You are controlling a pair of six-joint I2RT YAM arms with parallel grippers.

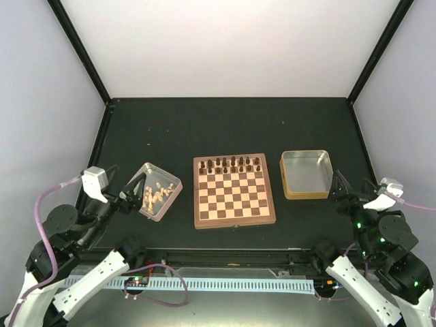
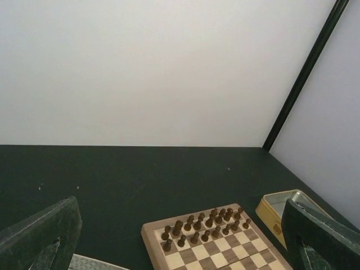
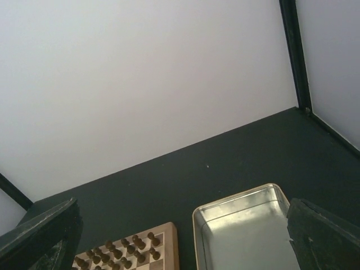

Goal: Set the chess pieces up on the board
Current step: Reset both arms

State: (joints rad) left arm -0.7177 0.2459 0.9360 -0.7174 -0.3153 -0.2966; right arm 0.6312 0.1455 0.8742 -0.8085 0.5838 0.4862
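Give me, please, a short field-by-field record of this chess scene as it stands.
board: mid-table, between two metal trays
chess pieces: dark, standing in the board's two far rows
left tray: holds pale pieces
right tray: nothing visible inside
left end effector: open, by the left tray, holding nothing
right end effector: open, by the right tray, holding nothing

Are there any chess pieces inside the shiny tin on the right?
No, the right tin shows only bare metal inside; the dark pieces stand on the board.
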